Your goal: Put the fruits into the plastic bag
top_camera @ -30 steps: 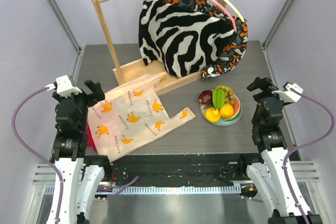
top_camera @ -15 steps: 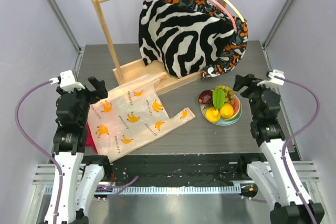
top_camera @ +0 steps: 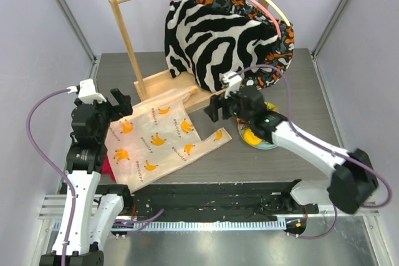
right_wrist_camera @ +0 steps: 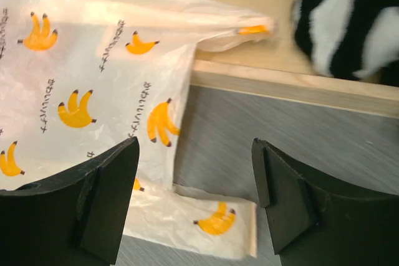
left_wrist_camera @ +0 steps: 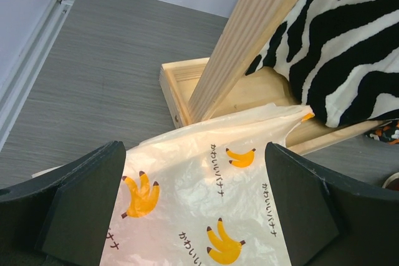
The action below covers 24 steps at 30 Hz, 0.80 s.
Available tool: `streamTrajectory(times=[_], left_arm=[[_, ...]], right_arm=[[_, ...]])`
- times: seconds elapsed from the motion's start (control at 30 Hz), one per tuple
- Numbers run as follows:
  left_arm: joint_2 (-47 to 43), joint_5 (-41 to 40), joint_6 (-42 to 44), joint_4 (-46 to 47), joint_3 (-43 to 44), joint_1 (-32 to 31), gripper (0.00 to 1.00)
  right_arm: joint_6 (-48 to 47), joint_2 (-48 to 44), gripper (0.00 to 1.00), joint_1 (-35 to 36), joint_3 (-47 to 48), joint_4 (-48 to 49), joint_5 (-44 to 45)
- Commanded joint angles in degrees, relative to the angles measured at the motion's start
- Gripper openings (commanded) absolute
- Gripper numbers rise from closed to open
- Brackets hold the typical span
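Observation:
The plastic bag (top_camera: 156,141), cream-white with orange bananas, lies flat on the grey table at front left; it also shows in the left wrist view (left_wrist_camera: 206,185) and the right wrist view (right_wrist_camera: 100,91). The fruits sit on a plate (top_camera: 269,146) at the right, mostly hidden by my right arm; a yellow lemon (top_camera: 251,136) shows. My left gripper (top_camera: 121,105) is open above the bag's left edge. My right gripper (top_camera: 217,109) is open and empty, above the table near the bag's right handle (right_wrist_camera: 215,222).
A wooden rack (top_camera: 128,35) stands at the back with a zebra-striped garment (top_camera: 218,42) on hangers; its base (left_wrist_camera: 187,85) touches the bag's top handle. A red cloth (top_camera: 105,165) peeks from under the bag's left side.
My right arm has swung far left, from beside the plate to over the bag's right handle. My left gripper has shifted slightly right and forward over the bag.

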Motion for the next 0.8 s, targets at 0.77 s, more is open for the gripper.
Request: streamTrajectory(times=[0.77], left_arm=[[-2.60,0.88,0.95,0.99,-1.41,0.29,1.00]], right_arm=[[3.65,41.88,0.56,-0.03,19.57,0.21,-28.36]])
